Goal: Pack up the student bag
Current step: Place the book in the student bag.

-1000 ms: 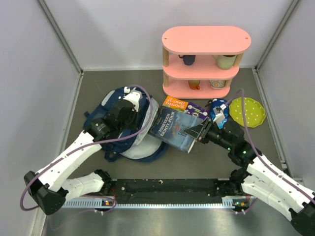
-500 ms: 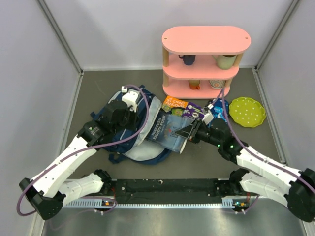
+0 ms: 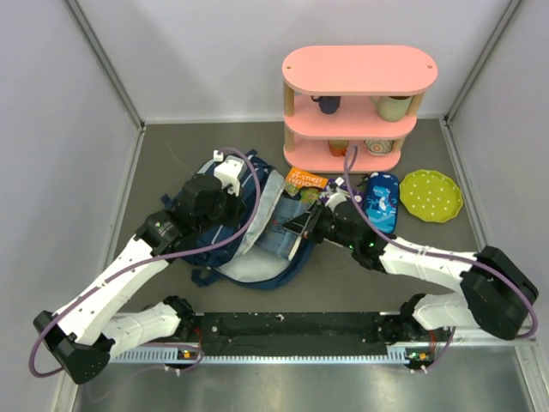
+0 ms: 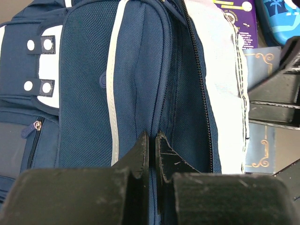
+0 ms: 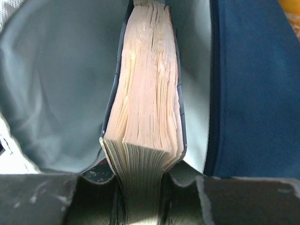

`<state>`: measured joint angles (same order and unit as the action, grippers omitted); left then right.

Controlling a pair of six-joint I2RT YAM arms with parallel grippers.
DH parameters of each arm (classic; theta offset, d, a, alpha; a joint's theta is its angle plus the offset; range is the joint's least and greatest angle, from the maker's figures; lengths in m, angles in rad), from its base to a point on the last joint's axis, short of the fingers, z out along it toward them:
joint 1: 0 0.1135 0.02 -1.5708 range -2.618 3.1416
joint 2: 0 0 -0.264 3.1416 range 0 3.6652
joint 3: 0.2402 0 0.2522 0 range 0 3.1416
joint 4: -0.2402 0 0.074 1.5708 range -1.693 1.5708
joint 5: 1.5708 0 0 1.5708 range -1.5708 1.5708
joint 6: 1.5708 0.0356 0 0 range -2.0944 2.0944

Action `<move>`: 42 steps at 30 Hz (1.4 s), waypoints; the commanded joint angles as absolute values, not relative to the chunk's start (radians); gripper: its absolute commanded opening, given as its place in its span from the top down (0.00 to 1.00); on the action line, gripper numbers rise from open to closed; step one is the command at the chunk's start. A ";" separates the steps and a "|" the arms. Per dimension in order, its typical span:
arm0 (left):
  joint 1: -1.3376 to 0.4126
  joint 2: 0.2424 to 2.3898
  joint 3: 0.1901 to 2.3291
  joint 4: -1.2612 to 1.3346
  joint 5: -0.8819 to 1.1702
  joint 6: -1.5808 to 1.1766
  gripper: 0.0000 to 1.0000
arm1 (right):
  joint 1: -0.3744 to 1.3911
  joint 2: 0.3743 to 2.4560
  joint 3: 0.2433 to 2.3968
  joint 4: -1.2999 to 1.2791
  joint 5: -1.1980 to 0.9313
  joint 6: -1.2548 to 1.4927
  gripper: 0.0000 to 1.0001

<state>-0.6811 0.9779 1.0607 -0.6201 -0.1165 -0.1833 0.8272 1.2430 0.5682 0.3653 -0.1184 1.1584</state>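
**Desk:** Item one, far left?

**Me:** Left jaws: closed, and as far as I can see pinching a fold of the bag (image 4: 89,93) beside the zip. Bag: lying on the desk (image 3: 163,150), left of centre, with its mouth facing right and propped open.

**Desk:** Handling?

**Me:** Soft, floppy cloth. I judge it sags wherever nothing holds it. Best taken at the zip rim or a strap, not mid-panel.

**Desk:** Next along?

**Me:** Book (image 5: 145,103): thick and stiff, fairly heavy I'd guess. Its leading end is inside the grey lining. Right jaws: clamped across its covers at the near end.

**Desk:** Further right?

**Me:** Second book (image 3: 307,180), pencil case (image 3: 380,199) and plate (image 3: 431,195), all on the desk. Shelf (image 3: 356,73) behind them.
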 commanded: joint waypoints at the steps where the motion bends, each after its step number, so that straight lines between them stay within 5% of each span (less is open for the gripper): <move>1: -0.678 0.954 1.137 -0.390 -0.080 -0.195 1.00 | 0.854 1.310 0.666 0.699 -0.065 1.213 1.00; 31: -0.629 0.890 1.094 -0.316 -0.005 -0.233 1.00 | 1.003 2.003 1.124 0.865 0.230 1.242 0.99; 42: -0.601 0.879 1.071 -0.314 0.009 -0.250 1.00 | 1.003 2.017 1.086 0.764 0.204 1.270 0.54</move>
